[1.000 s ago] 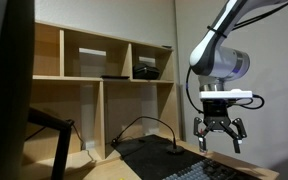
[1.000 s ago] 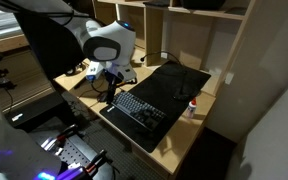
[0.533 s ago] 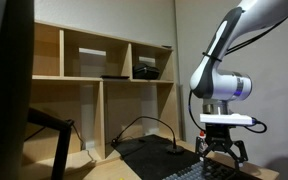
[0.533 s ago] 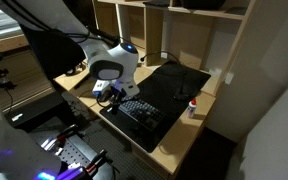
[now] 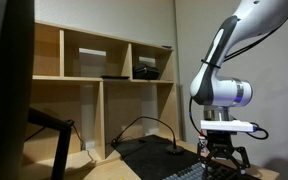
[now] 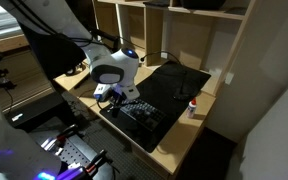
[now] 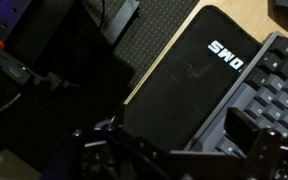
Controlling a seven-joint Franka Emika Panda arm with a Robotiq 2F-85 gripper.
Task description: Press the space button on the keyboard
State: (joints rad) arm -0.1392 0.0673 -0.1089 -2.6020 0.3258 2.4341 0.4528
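The dark keyboard [image 6: 147, 114] lies on a smooth black mat on the wooden desk [image 6: 174, 135]. In the wrist view its keys [image 7: 276, 88] fill the right side, and the mat [image 7: 189, 85] with a white logo shows beside them. My gripper [image 5: 225, 160] hangs low, just above the keyboard's near end [image 5: 192, 173], its fingers spread apart and empty. In the wrist view one dark finger [image 7: 252, 133] shows over the lowest key rows. In an exterior view the arm's wrist [image 6: 112, 74] hides the fingers. I cannot tell whether they touch a key.
A wooden shelf unit [image 5: 99, 90] with dark items [image 5: 146, 70] stands behind the desk. Cables [image 5: 144, 125] run across the desk's back. A small white bottle with a red top [image 6: 193, 108] stands past the keyboard's far end. A dark monitor edge [image 5: 4, 90] fills the left.
The gripper has come down steadily, from well above the desk to just over the keyboard's near end. Its fingers have stayed spread. The keyboard and mat have not moved.
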